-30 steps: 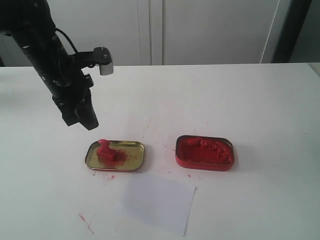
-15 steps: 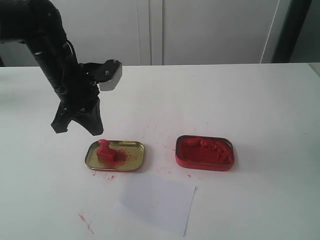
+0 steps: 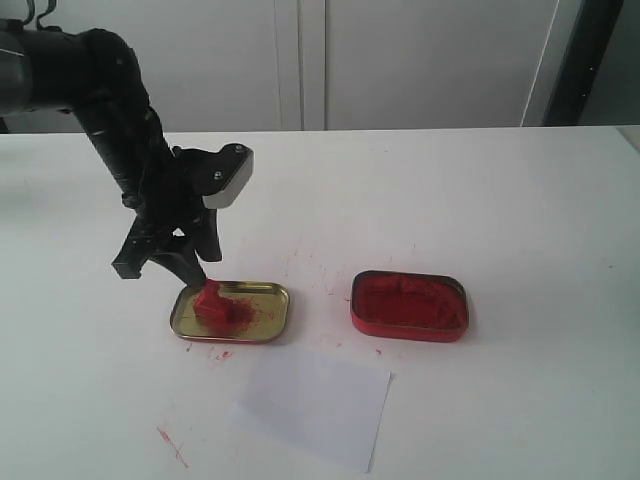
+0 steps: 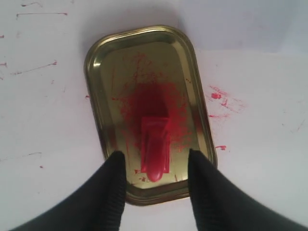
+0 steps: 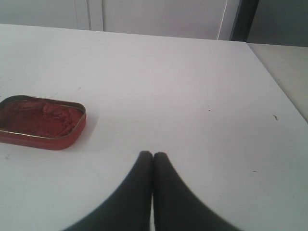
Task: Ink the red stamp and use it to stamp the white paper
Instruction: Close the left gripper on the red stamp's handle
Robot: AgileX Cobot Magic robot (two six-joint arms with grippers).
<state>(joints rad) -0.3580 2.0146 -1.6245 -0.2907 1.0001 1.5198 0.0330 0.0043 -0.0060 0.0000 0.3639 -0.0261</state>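
- The white paper (image 3: 315, 405) lies flat on the desk (image 3: 500, 200) at the near edge, just in front of the gap between the two tins and touching neither.
- A few red smears mark the desk beside the paper and around the gold lid (image 3: 268, 297).
- The gold lid is shallow and smeared red inside; the red stamp (image 3: 212, 302) stands in its left end, base down, with its handle up.
- The red tin (image 3: 408, 305) of paste sits to the right of the lid, well apart from the stamp.
- The left gripper (image 3: 160, 268) hangs just over the lid's left end with its fingers spread wide and holding nothing. In the left wrist view the stamp (image 4: 155, 149) lies between the two fingertips (image 4: 118, 163), with a clear gap on each side.
- The right gripper (image 5: 153, 156) has its fingers pressed together on nothing, over bare desk beyond the red tin (image 5: 41, 122).
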